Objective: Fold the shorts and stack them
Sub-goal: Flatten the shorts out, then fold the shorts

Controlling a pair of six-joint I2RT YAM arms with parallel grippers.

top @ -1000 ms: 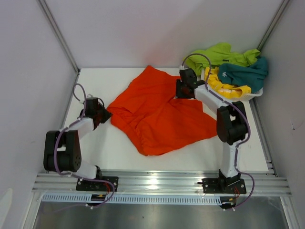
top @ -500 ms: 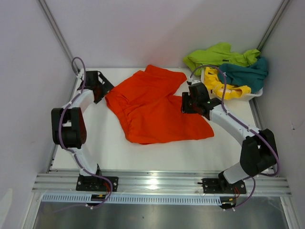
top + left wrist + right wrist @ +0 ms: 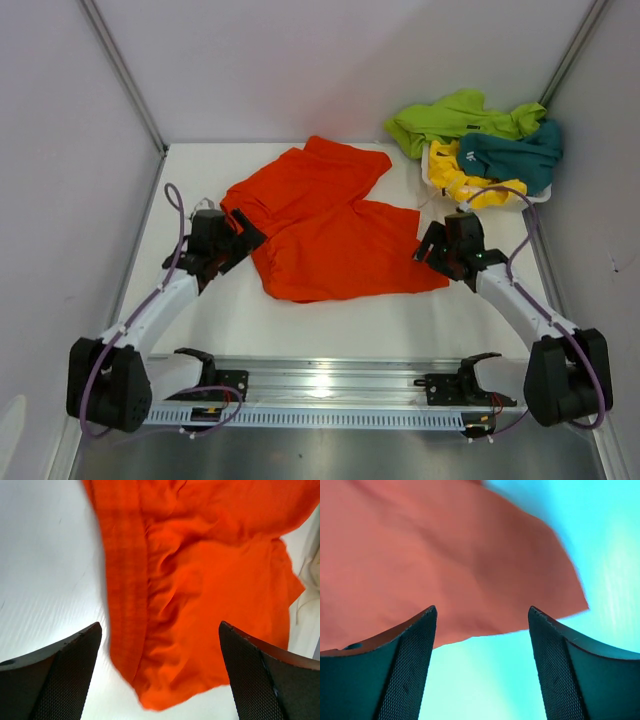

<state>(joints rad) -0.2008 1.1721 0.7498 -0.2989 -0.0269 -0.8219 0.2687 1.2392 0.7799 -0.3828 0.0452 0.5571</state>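
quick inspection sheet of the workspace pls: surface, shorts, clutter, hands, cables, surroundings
surface: white table, orange cloth across its middle
job's things: orange shorts spread out, not folded; lime green shorts, teal shorts and yellow shorts heaped at the basket, far right
clutter: nothing seen
hands: left hand open at the orange shorts' left edge, holding nothing; right hand open at their right edge, holding nothing
cables: left purple cable off the cloth; right purple cable loops near the basket
surroundings: white walls; metal rail at the near edge
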